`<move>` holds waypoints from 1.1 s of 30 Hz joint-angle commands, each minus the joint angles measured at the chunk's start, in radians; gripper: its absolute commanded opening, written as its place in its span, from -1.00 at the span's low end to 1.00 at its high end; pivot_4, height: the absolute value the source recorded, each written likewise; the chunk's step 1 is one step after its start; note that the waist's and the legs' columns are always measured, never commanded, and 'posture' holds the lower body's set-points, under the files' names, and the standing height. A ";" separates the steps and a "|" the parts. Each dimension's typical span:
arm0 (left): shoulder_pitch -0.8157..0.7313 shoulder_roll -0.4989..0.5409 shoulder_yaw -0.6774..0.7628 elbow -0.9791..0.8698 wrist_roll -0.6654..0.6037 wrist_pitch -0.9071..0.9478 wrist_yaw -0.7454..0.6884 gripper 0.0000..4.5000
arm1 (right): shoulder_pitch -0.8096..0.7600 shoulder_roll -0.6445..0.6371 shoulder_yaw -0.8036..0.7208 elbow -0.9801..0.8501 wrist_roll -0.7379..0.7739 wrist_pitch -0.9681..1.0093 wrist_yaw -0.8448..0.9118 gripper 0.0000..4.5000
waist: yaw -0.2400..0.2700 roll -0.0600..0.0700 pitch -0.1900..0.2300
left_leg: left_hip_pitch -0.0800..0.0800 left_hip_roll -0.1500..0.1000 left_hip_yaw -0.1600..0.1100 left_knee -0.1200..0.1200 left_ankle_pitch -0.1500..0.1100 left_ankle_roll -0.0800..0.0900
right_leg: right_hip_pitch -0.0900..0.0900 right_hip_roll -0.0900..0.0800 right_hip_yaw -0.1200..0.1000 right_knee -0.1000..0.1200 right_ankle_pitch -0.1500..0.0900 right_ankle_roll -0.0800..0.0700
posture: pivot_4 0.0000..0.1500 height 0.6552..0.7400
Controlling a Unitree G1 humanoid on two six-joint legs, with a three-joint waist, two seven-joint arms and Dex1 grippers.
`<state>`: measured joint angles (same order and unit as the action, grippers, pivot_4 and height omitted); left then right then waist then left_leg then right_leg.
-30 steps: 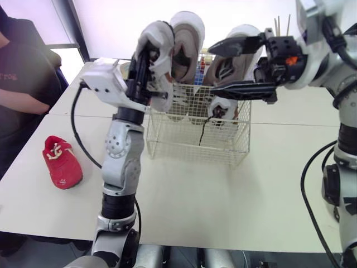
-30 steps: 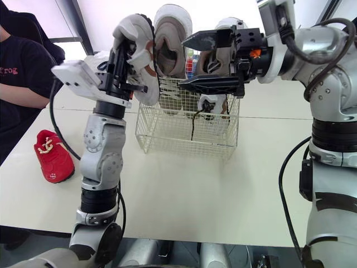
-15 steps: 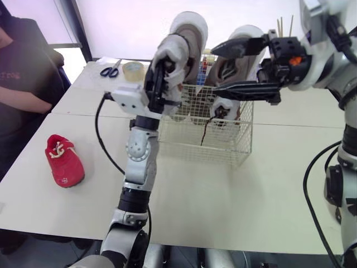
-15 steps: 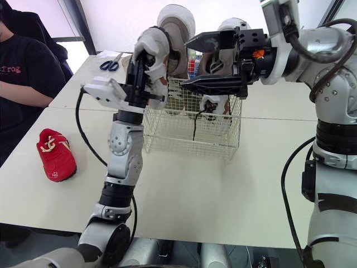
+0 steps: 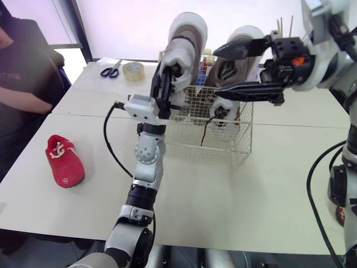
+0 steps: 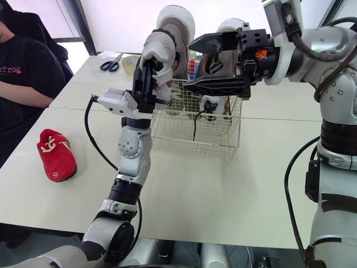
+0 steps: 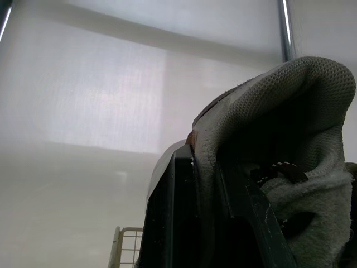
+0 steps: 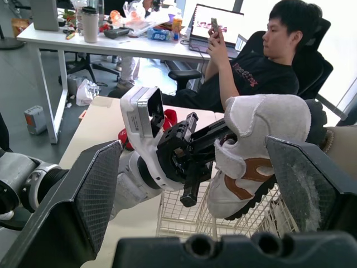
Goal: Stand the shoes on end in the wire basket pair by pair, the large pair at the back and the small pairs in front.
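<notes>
The left gripper [image 6: 144,77] is clamped on the collar of a white-and-brown shoe [image 8: 262,134] and holds it above the left side of the wire basket [image 5: 201,142], close against the large pair [image 5: 188,28]; contact between them cannot be confirmed. The large pair stands on end along the back of the basket. One small shoe [image 5: 220,109] stands in front of it on the right, with its dark lace [image 5: 203,131] hanging inside the mesh. The right gripper [image 5: 217,71] hangs over the right half of the basket with its jaws spread wide and nothing between them. Hazards: the held shoe is gripped by soft collar fabric only, so it is likely to swing or tip on release. Its sole can catch the basket rim or knock over the large shoe beside it. A move toward the front right brings it against the lower finger of the right gripper and the loose lace. A red shoe [image 5: 64,162] lies on the table [image 5: 223,195] well left of the basket, and the left arm's cable [image 5: 109,139] loops down between them. Scissors [image 5: 110,71] and a tape roll [image 5: 133,70] lie left of the basket, toward the back of the table, and a person [image 5: 22,84] sits at the table's left edge.
</notes>
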<state>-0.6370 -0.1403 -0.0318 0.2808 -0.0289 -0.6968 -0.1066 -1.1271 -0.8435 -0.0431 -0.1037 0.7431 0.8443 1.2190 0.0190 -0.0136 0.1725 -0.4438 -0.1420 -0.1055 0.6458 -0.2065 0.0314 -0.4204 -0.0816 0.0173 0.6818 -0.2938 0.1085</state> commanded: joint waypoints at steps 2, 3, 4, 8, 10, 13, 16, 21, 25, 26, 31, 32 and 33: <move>0.001 -0.003 -0.036 0.079 0.049 -0.039 0.004 -0.99 | -0.035 -0.017 -0.029 -0.027 0.015 0.001 -0.005 1.00 | 0.003 0.000 0.000 | 0.000 0.000 0.000 0.000 0.000 0.000 | 0.000 0.000 0.000 0.000 0.000 0.000 | 1.00 1.00; -0.007 -0.001 -0.035 0.085 0.054 -0.050 0.008 -0.99 | -0.034 -0.018 -0.028 -0.027 0.014 0.000 -0.004 1.00 | 0.010 0.000 0.000 | 0.000 0.000 0.000 0.000 0.000 0.000 | 0.000 0.000 0.000 0.000 0.000 0.000 | 1.00 1.00; -0.018 0.002 -0.034 0.090 0.065 -0.061 0.016 -0.99 | -0.034 -0.018 -0.026 -0.026 0.013 0.000 -0.003 1.00 | 0.012 0.000 0.000 | 0.000 0.000 0.000 0.000 0.000 0.000 | 0.000 0.000 0.000 0.000 0.000 0.000 | 1.00 1.00; -0.036 0.002 -0.028 0.119 0.077 -0.082 0.039 -0.99 | -0.034 -0.019 -0.026 -0.030 0.016 0.003 -0.005 1.00 | 0.023 0.001 0.000 | 0.000 0.000 0.000 0.000 0.000 0.000 | 0.000 0.000 0.000 0.000 0.000 0.000 | 1.00 1.00; -0.033 0.000 -0.023 0.134 0.085 -0.094 0.058 -0.99 | -0.033 -0.018 -0.025 -0.034 0.017 0.005 -0.008 1.00 | 0.024 0.000 0.000 | 0.000 0.000 0.000 0.000 0.000 0.000 | 0.000 0.000 0.000 0.000 0.000 0.000 | 1.00 1.00; -0.033 0.002 -0.028 0.136 0.099 -0.109 0.074 -0.99 | -0.032 -0.018 -0.022 -0.036 0.017 0.006 -0.009 1.00 | 0.024 0.001 0.000 | 0.000 0.000 0.000 0.000 0.000 0.000 | 0.000 0.000 0.000 0.000 0.000 0.000 | 1.00 1.00; -0.045 0.001 -0.033 0.111 0.117 -0.117 0.091 -0.99 | -0.032 -0.019 -0.021 -0.038 0.017 0.009 -0.010 1.00 | 0.023 0.001 0.000 | 0.000 0.000 0.000 0.000 0.000 0.000 | 0.000 0.000 0.000 0.000 0.000 0.000 | 1.00 1.00; -0.061 0.008 -0.037 0.114 0.160 -0.146 0.118 -0.99 | -0.032 -0.013 -0.020 -0.040 0.017 0.011 -0.013 1.00 | 0.023 0.000 0.000 | 0.000 0.000 0.000 0.000 0.000 0.000 | 0.000 0.000 0.000 0.000 0.000 0.000 | 1.00 1.00; -0.055 0.013 -0.047 0.123 0.184 -0.164 0.129 -0.99 | -0.035 -0.012 -0.018 -0.037 0.016 0.013 -0.013 1.00 | 0.024 0.000 0.000 | 0.000 0.000 0.000 0.000 0.000 0.000 | 0.000 0.000 0.000 0.000 0.000 0.000 | 1.00 1.00; -0.055 0.016 -0.047 0.124 0.194 -0.172 0.136 -0.99 | -0.035 -0.012 -0.018 -0.037 0.016 0.014 -0.013 1.00 | 0.024 0.000 0.000 | 0.000 0.000 0.000 0.000 0.000 0.000 | 0.000 0.000 0.000 0.000 0.000 0.000 | 1.00 1.00; -0.083 0.024 -0.043 0.144 0.207 -0.188 0.154 -0.99 | -0.039 -0.015 -0.019 -0.036 0.017 0.020 -0.012 1.00 | 0.024 0.000 0.000 | 0.000 0.000 0.000 0.000 0.000 0.000 | 0.000 0.000 0.000 0.000 0.000 0.000 | 1.00 1.00; -0.089 0.024 -0.043 0.147 0.209 -0.190 0.157 -0.99 | -0.040 -0.015 -0.019 -0.036 0.018 0.021 -0.011 1.00 | 0.024 0.000 0.000 | 0.000 0.000 0.000 0.000 0.000 0.000 | -0.001 0.000 0.000 0.000 0.000 0.000 | 1.00 1.00; -0.094 0.023 -0.043 0.148 0.209 -0.192 0.161 -0.99 | -0.040 -0.016 -0.020 -0.036 0.018 0.022 -0.011 1.00 | 0.024 0.000 0.000 | 0.000 0.000 0.000 0.000 0.000 0.000 | -0.001 0.000 0.000 0.000 0.000 0.000 | 1.00 1.00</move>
<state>-0.7076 -0.1157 -0.0663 0.4406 0.1685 -0.8786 0.0446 -1.1332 -0.8454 -0.0423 -0.1159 0.7513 0.8676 1.2100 0.0426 -0.0132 0.1722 -0.4445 -0.1420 -0.1055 0.6457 -0.2068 0.0315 -0.4211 -0.0816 0.0171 0.6815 -0.2937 0.1086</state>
